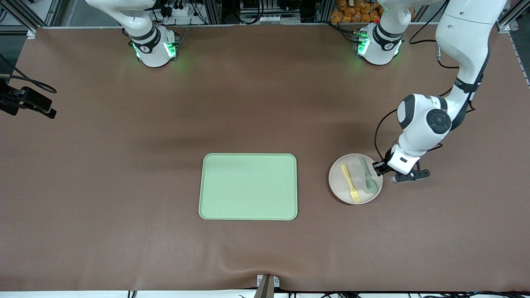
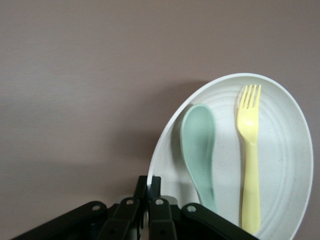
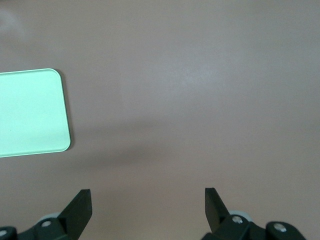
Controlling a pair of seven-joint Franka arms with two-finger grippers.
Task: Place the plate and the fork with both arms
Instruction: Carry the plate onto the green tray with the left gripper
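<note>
Tray [image 1: 248, 186]: bare, mid-table, nothing placed yet.
Plate [image 1: 355, 179]: held off table at left arm's end, carrying fork [image 1: 350, 183] and spoon [image 1: 368, 175].
Left end effector [image 2: 148, 200]: pinched narrow on plate rim.
Right end effector [image 3: 148, 202]: wide, waiting aloft.

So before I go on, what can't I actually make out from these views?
- Left gripper at the plate rim: front view small, but left wrist view shows the fingers closed on it, so the grip is clear.
- Spoon handle: hidden by those fingers.
- Right gripper: at the left edge of the front view; open over bare table.
</note>
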